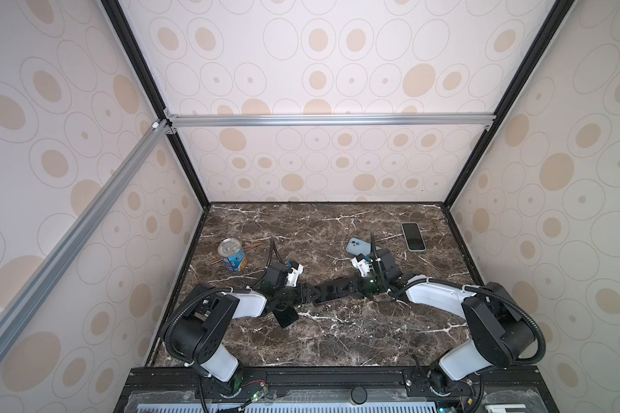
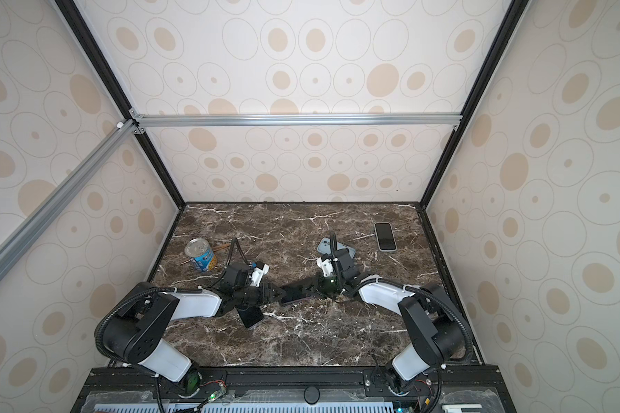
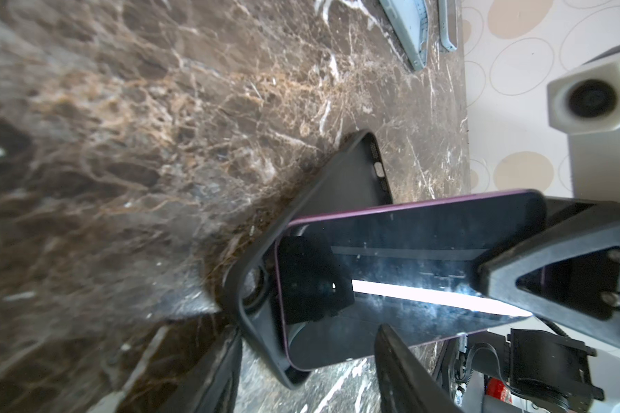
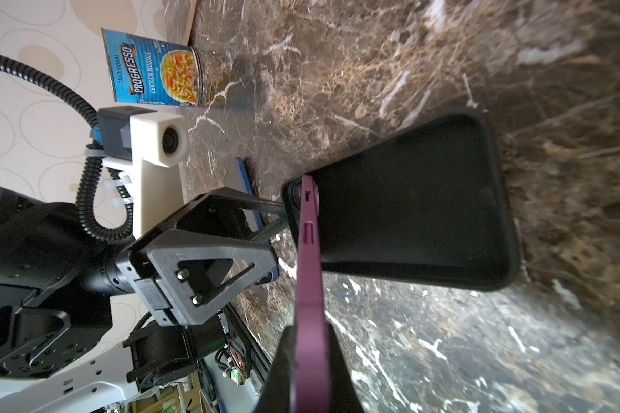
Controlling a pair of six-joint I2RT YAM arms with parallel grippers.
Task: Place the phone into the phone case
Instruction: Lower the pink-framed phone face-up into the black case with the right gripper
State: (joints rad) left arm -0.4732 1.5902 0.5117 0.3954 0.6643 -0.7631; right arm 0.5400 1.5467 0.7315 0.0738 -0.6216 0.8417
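**A:** Where does it stand?

**B:** The right gripper [image 4: 310, 343] is clamped narrow on the purple slab phone with the dark glass screen [image 3: 408, 257]. The left gripper [image 3: 301, 361], about half spread, is beside the matte black soft phone case [image 4: 408, 200] at its camera-hole end. The phone is in the air, and the case lies on the near middle of the brown marble table [image 1: 337, 343]. One end of the phone is tucked into that end of the case, and the rest angles up out of it.

**A:** What is the worst risk?

**B:** I think it is the tucked end popping out. The case is not held, so pressing the phone flat could bend or swivel it rather than seat it.

**A:** And the phone?

**B:** Its grip is on smooth glass. Sideways force may make it slide or twist, and then a corner would ride on top of the case wall instead of going under it.

**A:** If the phone drops?

**B:** It lands on hard marble, close to the blue phone lying flat under the left arm [image 1: 287, 317]. The blue soup can [image 4: 154, 68] is well apart, so that isn't a worry.
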